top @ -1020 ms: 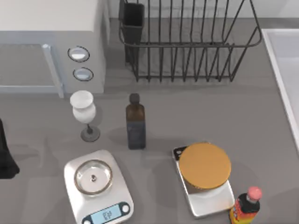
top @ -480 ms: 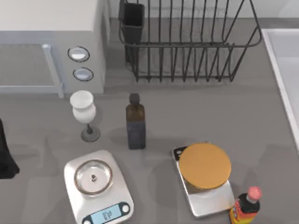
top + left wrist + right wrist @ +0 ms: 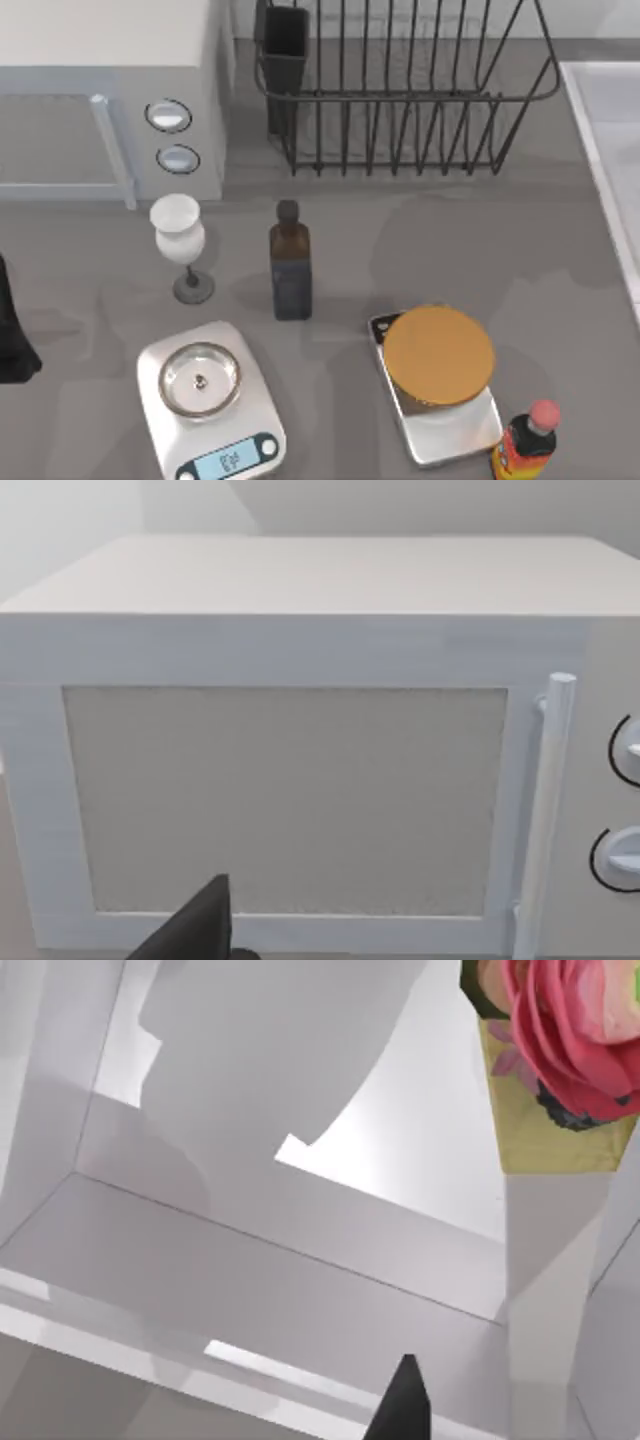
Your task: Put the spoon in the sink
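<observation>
The sink (image 3: 600, 110) is the pale basin with a lighter raised rim at the table's right edge in the top view. In the right wrist view its white walls and floor (image 3: 300, 1260) are seen from close above. A flower (image 3: 565, 1050), with red-pink petals and a yellowish part, shows inside the basin by a wall. A dark tip of my right gripper (image 3: 400, 1405) hangs over the basin, apart from the flower. My left arm (image 3: 10, 335) stays at the table's left edge, and a dark tip of my left gripper (image 3: 200, 930) faces the microwave.
A white microwave (image 3: 110, 90) stands at the back left, with a dark wire dish rack (image 3: 400, 90) at the back middle. A white goblet (image 3: 180, 240), a dark bottle (image 3: 290, 270), two scales (image 3: 210, 400) (image 3: 445, 430), an orange disc (image 3: 438, 355) and a red-capped sauce bottle (image 3: 525, 445) crowd the front.
A faint shadow on the table beside the sink has shifted. None of the objects on the table has moved.
</observation>
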